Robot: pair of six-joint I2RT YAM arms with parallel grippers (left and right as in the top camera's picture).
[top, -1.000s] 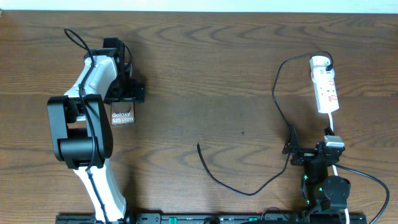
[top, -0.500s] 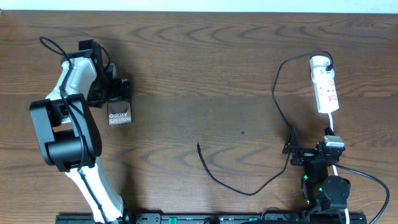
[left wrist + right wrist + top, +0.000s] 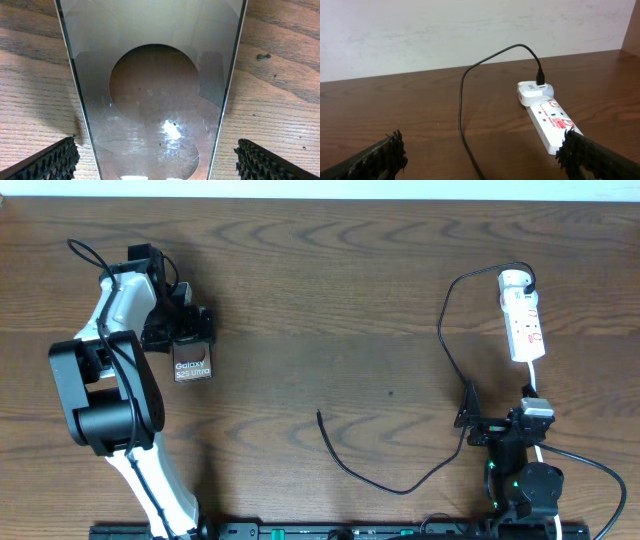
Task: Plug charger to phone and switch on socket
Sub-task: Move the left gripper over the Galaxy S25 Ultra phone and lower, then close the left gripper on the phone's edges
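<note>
The phone (image 3: 194, 368) lies flat at the left of the table, its "Galaxy S25 Ultra" text showing. In the left wrist view the phone (image 3: 155, 90) fills the middle, brown oval on a grey face. My left gripper (image 3: 193, 338) (image 3: 157, 160) is open and straddles the phone's far part, with a gap at each finger. The charger cable (image 3: 442, 330) runs from its plug in the socket (image 3: 523, 320) down to a loose tip (image 3: 319, 415) mid-table. My right gripper (image 3: 497, 423) (image 3: 485, 160) is open and empty. The cable (image 3: 461, 100) runs below it, and the socket (image 3: 550, 122) lies ahead to the right.
A white cord (image 3: 590, 465) leaves the socket's near end and runs past the right arm's base. A pale wall (image 3: 470, 30) stands behind the table's far edge. Bare wood table (image 3: 330, 310) lies between the two arms.
The left arm has swung to the left, and the phone between its fingers has shifted a little left with it. The right arm and cable have not moved.
</note>
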